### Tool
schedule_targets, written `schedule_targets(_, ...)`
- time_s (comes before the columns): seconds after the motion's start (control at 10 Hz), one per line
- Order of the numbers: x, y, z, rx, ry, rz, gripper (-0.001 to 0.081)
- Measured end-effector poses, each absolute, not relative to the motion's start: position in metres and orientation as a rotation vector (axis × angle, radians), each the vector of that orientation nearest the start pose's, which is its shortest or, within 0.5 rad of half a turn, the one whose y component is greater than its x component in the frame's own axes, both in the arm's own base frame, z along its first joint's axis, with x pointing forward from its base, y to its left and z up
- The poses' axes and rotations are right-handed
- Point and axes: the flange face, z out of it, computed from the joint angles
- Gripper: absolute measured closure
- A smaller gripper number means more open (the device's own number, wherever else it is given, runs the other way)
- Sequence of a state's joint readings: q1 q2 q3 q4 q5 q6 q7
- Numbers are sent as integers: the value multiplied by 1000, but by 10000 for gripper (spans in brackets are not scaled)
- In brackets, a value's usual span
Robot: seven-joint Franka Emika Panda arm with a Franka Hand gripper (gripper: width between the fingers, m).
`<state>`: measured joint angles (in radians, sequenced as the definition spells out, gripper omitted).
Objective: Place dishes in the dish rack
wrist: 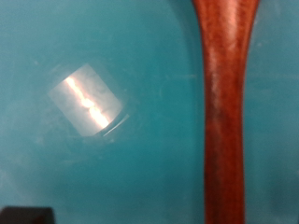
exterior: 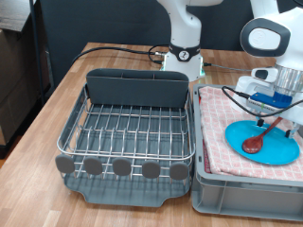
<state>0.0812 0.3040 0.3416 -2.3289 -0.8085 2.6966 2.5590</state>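
Note:
The light-blue plate [exterior: 276, 149] lies flat on the checkered cloth [exterior: 220, 132] in the grey bin at the exterior view's right. The dark reddish-brown wooden spoon [exterior: 254, 144] rests on the plate, its handle pointing up towards my gripper [exterior: 275, 106], which hangs low just over the handle's end. In the wrist view the spoon's handle [wrist: 224, 112] runs close across the plate's surface [wrist: 93, 159]; the fingers barely show. The dish rack [exterior: 133, 128] stands empty at the left, with its cutlery holder [exterior: 137, 87] at the back. I do not see the white mug.
The grey bin [exterior: 246, 189] sits tight against the rack's right side. A row of round grey knobs [exterior: 121, 166] lines the rack's near edge. The robot base [exterior: 185, 57] and cables stand behind the rack on the wooden table [exterior: 47, 113].

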Motion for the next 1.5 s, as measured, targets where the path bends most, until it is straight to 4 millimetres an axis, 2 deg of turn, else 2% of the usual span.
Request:
schedule_targets(0.1, 462, 238, 219, -2279, 1990, -426, 267)
schedule_targets(0.2, 460, 238, 217, -2279, 1990, -421, 449)
schedule_targets(0.3, 459, 237, 217, -2280, 1990, -419, 449)
schedule_targets(0.4, 459, 237, 216, -2281, 1990, -418, 631)
schedule_targets(0.5, 459, 237, 216, -2282, 1990, -417, 631)
schedule_targets(0.6, 459, 237, 216, -2284, 1988, -417, 714)
schedule_targets(1.0, 465, 237, 224, -2307, 1970, -405, 714)
schedule_targets(1.5, 478, 231, 251, -2308, 1970, -384, 714)
